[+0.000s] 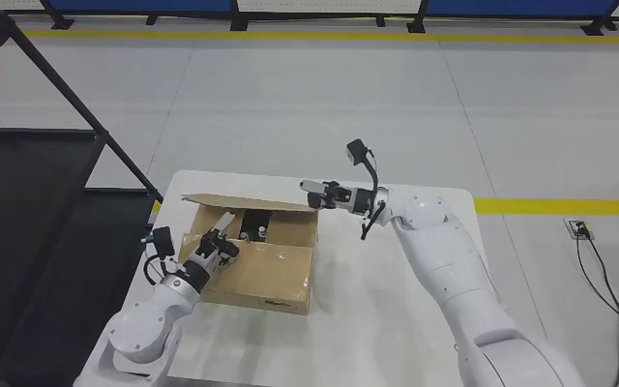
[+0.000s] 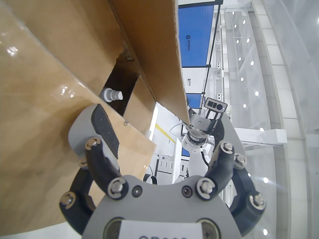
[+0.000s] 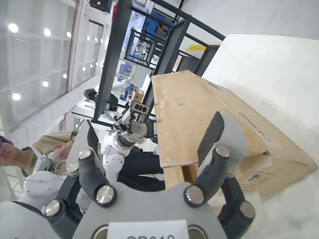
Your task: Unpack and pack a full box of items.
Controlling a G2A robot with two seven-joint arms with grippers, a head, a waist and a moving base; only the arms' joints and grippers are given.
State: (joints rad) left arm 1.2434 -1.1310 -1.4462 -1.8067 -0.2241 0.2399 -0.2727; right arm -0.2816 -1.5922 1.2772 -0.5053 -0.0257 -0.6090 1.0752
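- The cardboard box (image 1: 280, 273) stands on the left half of the white table (image 1: 387, 310), at about 9 o'clock from the table's middle. Its top is open and its far flap (image 1: 247, 202) is raised.
- Inside it, a grey bottle cap (image 2: 112, 95) shows through the gap between the flaps.
- The left gripper (image 1: 224, 234) is at the box's 9 o'clock side. Its fingers are spread wide and grip nothing.
- The right gripper (image 1: 311, 191) is at the box's 1 o'clock corner. Its fingers are also wide apart, on either side of the far flap's end.
- Around the table is pale grey floor (image 1: 319, 97). A yellow line (image 1: 319, 35) crosses it at 12 o'clock.
- A black frame (image 1: 87, 116) stands at 9 o'clock, and blue panels (image 1: 135, 6) line the far edge.
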